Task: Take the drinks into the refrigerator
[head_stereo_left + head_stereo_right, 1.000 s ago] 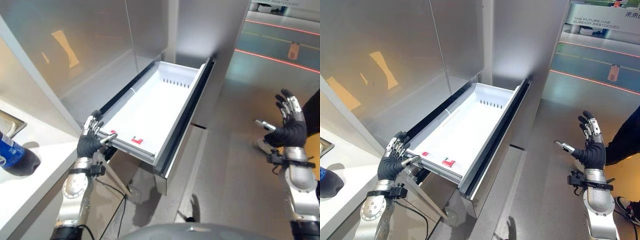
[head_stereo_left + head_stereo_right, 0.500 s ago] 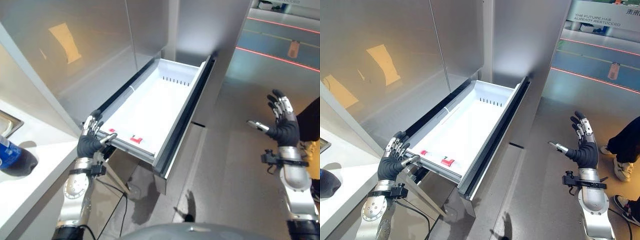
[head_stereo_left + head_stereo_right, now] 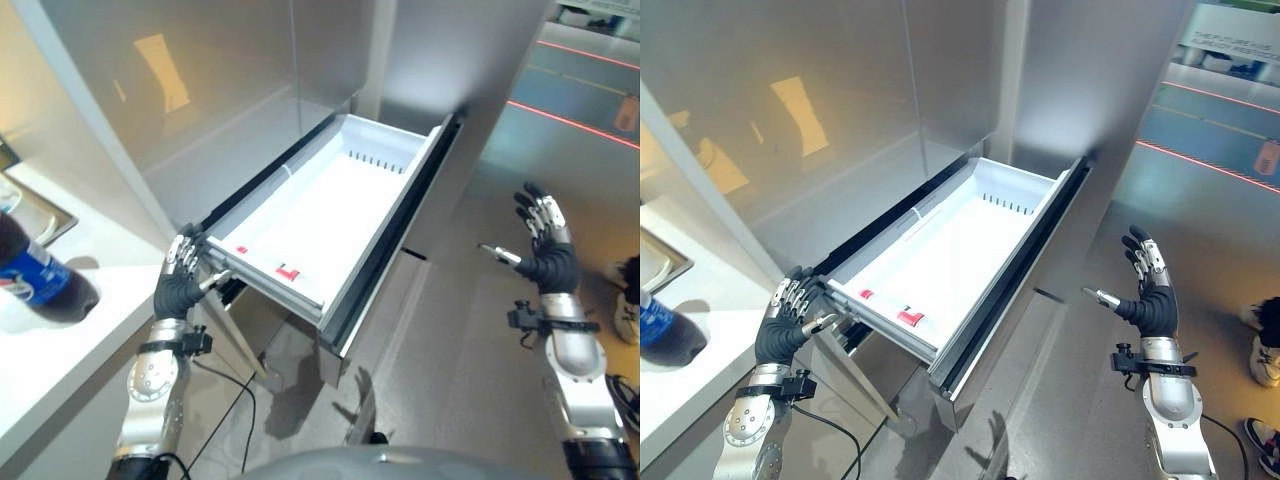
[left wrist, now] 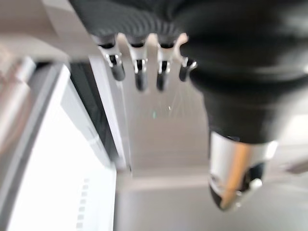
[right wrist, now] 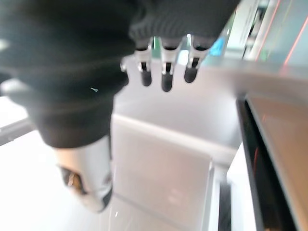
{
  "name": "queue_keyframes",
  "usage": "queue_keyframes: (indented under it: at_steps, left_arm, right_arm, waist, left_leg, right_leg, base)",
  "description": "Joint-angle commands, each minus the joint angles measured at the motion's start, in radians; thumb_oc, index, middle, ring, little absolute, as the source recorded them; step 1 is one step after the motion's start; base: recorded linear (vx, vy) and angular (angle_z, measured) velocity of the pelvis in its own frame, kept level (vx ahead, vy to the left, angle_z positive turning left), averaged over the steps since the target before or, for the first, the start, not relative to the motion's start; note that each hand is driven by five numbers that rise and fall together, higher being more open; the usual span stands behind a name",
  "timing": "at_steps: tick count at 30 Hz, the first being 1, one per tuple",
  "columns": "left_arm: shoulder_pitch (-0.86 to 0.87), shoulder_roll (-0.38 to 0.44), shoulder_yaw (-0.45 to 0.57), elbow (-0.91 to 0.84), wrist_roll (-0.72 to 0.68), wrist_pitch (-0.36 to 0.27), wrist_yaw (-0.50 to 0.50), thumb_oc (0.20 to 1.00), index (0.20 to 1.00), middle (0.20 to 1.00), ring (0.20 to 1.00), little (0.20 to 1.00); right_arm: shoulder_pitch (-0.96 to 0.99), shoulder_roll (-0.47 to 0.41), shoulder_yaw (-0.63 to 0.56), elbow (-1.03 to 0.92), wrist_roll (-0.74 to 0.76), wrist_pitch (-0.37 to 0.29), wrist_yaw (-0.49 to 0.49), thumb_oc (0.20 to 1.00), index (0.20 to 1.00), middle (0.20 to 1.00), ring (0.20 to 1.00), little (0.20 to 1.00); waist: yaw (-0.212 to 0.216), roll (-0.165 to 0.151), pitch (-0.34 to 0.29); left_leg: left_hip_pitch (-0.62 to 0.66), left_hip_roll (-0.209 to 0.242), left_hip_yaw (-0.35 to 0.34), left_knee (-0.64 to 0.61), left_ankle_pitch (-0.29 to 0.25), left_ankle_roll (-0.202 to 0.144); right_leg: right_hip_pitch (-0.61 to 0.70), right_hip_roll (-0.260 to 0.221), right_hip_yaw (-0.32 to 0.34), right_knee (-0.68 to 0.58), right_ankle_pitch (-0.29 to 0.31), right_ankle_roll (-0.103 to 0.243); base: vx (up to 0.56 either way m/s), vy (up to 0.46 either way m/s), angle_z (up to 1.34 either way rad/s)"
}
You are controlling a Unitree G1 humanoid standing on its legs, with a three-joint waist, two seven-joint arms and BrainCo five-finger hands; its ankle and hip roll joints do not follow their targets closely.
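Note:
A blue-labelled dark drink bottle stands on the white counter at the far left. The refrigerator's white drawer is pulled out and holds nothing but small red labels at its front. My left hand is at the drawer's near left corner, fingers straight, thumb by the rim. My right hand hangs in the air to the right of the drawer, fingers spread, holding nothing. In the left wrist view the fingers point along the drawer's side.
Steel refrigerator doors rise behind the drawer. A metal sink edge sits on the counter past the bottle. Grey floor lies right of the drawer, with a person's shoe at the far right.
The camera has swung left, so the scene sits further right and the bottle shows more. My right hand has drifted a little toward the drawer. The left hand stays at the drawer corner.

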Motion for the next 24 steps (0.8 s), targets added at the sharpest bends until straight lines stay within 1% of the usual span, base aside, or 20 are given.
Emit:
queue_keyframes:
  at_steps: [1, 4, 5, 6, 7, 8, 9, 10, 11, 12, 15, 16, 17, 18, 20, 21, 24]
  left_arm:
    - [-0.056, 0.076, 0.027, -0.081, -0.012, -0.073, 0.009, 1.000, 1.000, 1.000, 1.000, 1.000]
    - [-0.062, 0.077, 0.021, -0.090, -0.015, -0.075, 0.010, 1.000, 1.000, 1.000, 1.000, 1.000]
    - [-0.065, 0.077, 0.019, -0.094, -0.015, -0.076, 0.011, 1.000, 1.000, 1.000, 1.000, 1.000]
    - [-0.068, 0.079, 0.015, -0.097, -0.017, -0.078, 0.010, 1.000, 1.000, 1.000, 1.000, 1.000]
    - [-0.069, 0.079, 0.014, -0.097, -0.017, -0.078, 0.010, 1.000, 1.000, 1.000, 1.000, 1.000]
    - [-0.071, 0.079, 0.010, -0.101, -0.017, -0.079, 0.012, 1.000, 1.000, 1.000, 1.000, 1.000]
    - [-0.074, 0.086, 0.006, -0.111, -0.016, -0.084, 0.017, 1.000, 1.000, 1.000, 1.000, 1.000]
    - [-0.075, 0.086, 0.005, -0.112, -0.016, -0.083, 0.017, 1.000, 1.000, 1.000, 1.000, 1.000]
    - [-0.076, 0.090, 0.006, -0.118, -0.016, -0.086, 0.020, 1.000, 1.000, 1.000, 1.000, 1.000]
    - [-0.076, 0.090, 0.006, -0.118, -0.016, -0.085, 0.020, 1.000, 1.000, 1.000, 1.000, 1.000]
    - [-0.087, 0.094, 0.003, -0.123, -0.013, -0.091, 0.022, 1.000, 1.000, 1.000, 1.000, 1.000]
    - [-0.093, 0.092, 0.002, -0.128, -0.010, -0.093, 0.023, 1.000, 1.000, 1.000, 1.000, 1.000]
    - [-0.095, 0.092, 0.005, -0.131, -0.008, -0.095, 0.026, 1.000, 1.000, 1.000, 1.000, 1.000]
    - [-0.095, 0.092, 0.004, -0.132, -0.007, -0.094, 0.027, 1.000, 1.000, 1.000, 1.000, 1.000]
    - [-0.099, 0.088, 0.011, -0.142, -0.010, -0.100, 0.029, 1.000, 1.000, 1.000, 1.000, 1.000]
    - [-0.098, 0.089, 0.011, -0.143, -0.010, -0.100, 0.029, 1.000, 1.000, 1.000, 1.000, 1.000]
    - [-0.102, 0.085, 0.015, -0.150, -0.009, -0.106, 0.035, 1.000, 1.000, 1.000, 1.000, 1.000]
  right_arm:
    - [-0.085, 0.001, -0.052, -0.029, -0.013, -0.071, -0.003, 1.000, 1.000, 1.000, 1.000, 1.000]
    - [-0.093, -0.005, -0.054, -0.022, -0.017, -0.074, -0.014, 1.000, 1.000, 1.000, 1.000, 1.000]
    - [-0.096, -0.006, -0.058, -0.020, -0.016, -0.077, -0.019, 1.000, 1.000, 1.000, 1.000, 1.000]
    - [-0.100, -0.007, -0.065, -0.018, -0.018, -0.079, -0.029, 1.000, 1.000, 1.000, 1.000, 1.000]
    - [-0.101, -0.007, -0.066, -0.017, -0.019, -0.080, -0.030, 1.000, 1.000, 1.000, 1.000, 1.000]
    - [-0.107, -0.005, -0.069, -0.012, -0.016, -0.083, -0.037, 1.000, 1.000, 1.000, 1.000, 1.000]
    - [-0.116, -0.003, -0.067, 0.000, -0.009, -0.085, -0.049, 1.000, 1.000, 1.000, 1.000, 1.000]
    - [-0.117, -0.003, -0.069, 0.001, -0.009, -0.085, -0.049, 1.000, 1.000, 1.000, 1.000, 1.000]
    - [-0.121, -0.002, -0.070, 0.013, -0.011, -0.085, -0.059, 1.000, 1.000, 1.000, 1.000, 1.000]
    - [-0.121, -0.003, -0.070, 0.013, -0.011, -0.085, -0.059, 1.000, 1.000, 1.000, 1.000, 1.000]
    - [-0.120, 0.000, -0.072, 0.017, -0.005, -0.086, -0.056, 1.000, 1.000, 1.000, 1.000, 1.000]
    - [-0.115, -0.001, -0.073, 0.020, -0.006, -0.085, -0.058, 1.000, 1.000, 1.000, 1.000, 1.000]
    - [-0.114, 0.000, -0.070, 0.022, -0.007, -0.085, -0.059, 1.000, 1.000, 1.000, 1.000, 1.000]
    - [-0.114, 0.000, -0.070, 0.024, -0.007, -0.085, -0.059, 1.000, 1.000, 1.000, 1.000, 1.000]
    - [-0.106, 0.004, -0.069, 0.026, -0.007, -0.083, -0.054, 1.000, 1.000, 1.000, 1.000, 1.000]
    - [-0.105, 0.004, -0.069, 0.026, -0.007, -0.084, -0.054, 1.000, 1.000, 1.000, 1.000, 1.000]
    - [-0.101, 0.005, -0.065, 0.026, -0.004, -0.083, -0.049, 1.000, 1.000, 1.000, 1.000, 1.000]
  waist:
    - [0.009, -0.053, 0.041]
    - [0.024, -0.055, 0.050]
    - [0.024, -0.055, 0.053]
    - [0.037, -0.053, 0.060]
    - [0.032, -0.053, 0.060]
    - [0.034, -0.051, 0.065]
    - [0.046, -0.047, 0.079]
    - [0.042, -0.047, 0.078]
    - [0.054, -0.043, 0.087]
    - [0.051, -0.043, 0.087]
    - [0.064, -0.041, 0.099]
    - [0.067, -0.047, 0.098]
    - [0.074, -0.046, 0.100]
    - [0.070, -0.047, 0.101]
    - [0.084, -0.047, 0.103]
    - [0.082, -0.047, 0.103]
    - [0.094, -0.049, 0.103]
  left_leg:
    - [-0.055, -0.055, -0.105, 0.033, -0.023, 0.060]
    - [-0.078, -0.055, -0.155, 0.036, -0.010, 0.053]
    - [-0.088, -0.057, -0.179, 0.037, -0.004, 0.050]
    - [-0.100, -0.057, -0.206, 0.039, 0.004, 0.043]
    - [-0.103, -0.058, -0.212, 0.040, 0.004, 0.043]
    - [-0.110, -0.059, -0.230, 0.044, 0.006, 0.039]
    - [-0.116, -0.057, -0.257, 0.046, 0.010, 0.032]
    - [-0.122, -0.059, -0.262, 0.048, 0.016, 0.034]
    - [-0.130, -0.058, -0.292, 0.050, 0.017, 0.026]
    - [-0.131, -0.059, -0.295, 0.050, 0.018, 0.025]
    - [-0.143, -0.061, -0.341, 0.049, 0.031, 0.012]
    - [-0.135, -0.057, -0.354, 0.040, 0.014, 0.006]
    - [-0.138, -0.057, -0.366, 0.040, 0.017, 0.003]
    - [-0.139, -0.059, -0.370, 0.040, 0.018, 0.002]
    - [-0.145, -0.063, -0.392, 0.036, 0.025, -0.005]
    - [-0.145, -0.064, -0.394, 0.035, 0.025, -0.006]
    - [-0.151, -0.072, -0.411, 0.033, 0.030, -0.010]
  right_leg:
    - [0.043, 0.012, -0.087, 0.117, -0.162, 0.001]
    - [0.034, 0.013, -0.134, 0.137, -0.176, -0.006]
    - [0.031, 0.013, -0.157, 0.145, -0.184, -0.007]
    - [0.026, 0.013, -0.189, 0.168, -0.195, -0.011]
    - [0.024, 0.011, -0.195, 0.172, -0.198, -0.011]
    - [0.019, 0.009, -0.215, 0.191, -0.210, -0.013]
    - [0.008, 0.008, -0.242, 0.233, -0.232, -0.019]
    - [0.005, 0.005, -0.247, 0.233, -0.227, -0.018]
    - [-0.004, 0.001, -0.280, 0.275, -0.256, -0.023]
    - [-0.005, 0.000, -0.284, 0.278, -0.259, -0.023]
    - [-0.011, -0.006, -0.339, 0.321, -0.285, -0.030]
    - [-0.003, -0.002, -0.349, 0.338, -0.321, -0.032]
    - [-0.003, -0.004, -0.364, 0.350, -0.330, -0.033]
    - [-0.003, -0.006, -0.369, 0.353, -0.333, -0.033]
    - [0.005, -0.008, -0.398, 0.357, -0.344, -0.036]
    - [0.006, -0.008, -0.401, 0.357, -0.345, -0.037]
    - [0.016, -0.011, -0.429, 0.357, -0.351, -0.038]
  base:
    - [-0.02, -0.060, 0.61]
    - [-0.02, -0.058, 0.64]
    - [-0.03, -0.064, 0.68]
    - [-0.02, -0.050, 0.64]
    - [-0.02, -0.044, 0.87]
    - [-0.02, -0.047, 0.79]
    - [-0.03, -0.033, 0.77]
    - [-0.04, -0.049, 0.68]
    - [-0.03, -0.018, 0.67]
    - [-0.02, -0.048, 0.95]
    - [0.01, -0.066, 0.55]
    - [0.08, -0.118, 0.53]
    - [0.08, -0.107, 0.87]
    - [0.00, -0.017, 0.74]
    - [0.00, -0.016, 0.47]
    - [0.00, -0.016, 0.42]
    - [0.00, -0.007, 0.38]
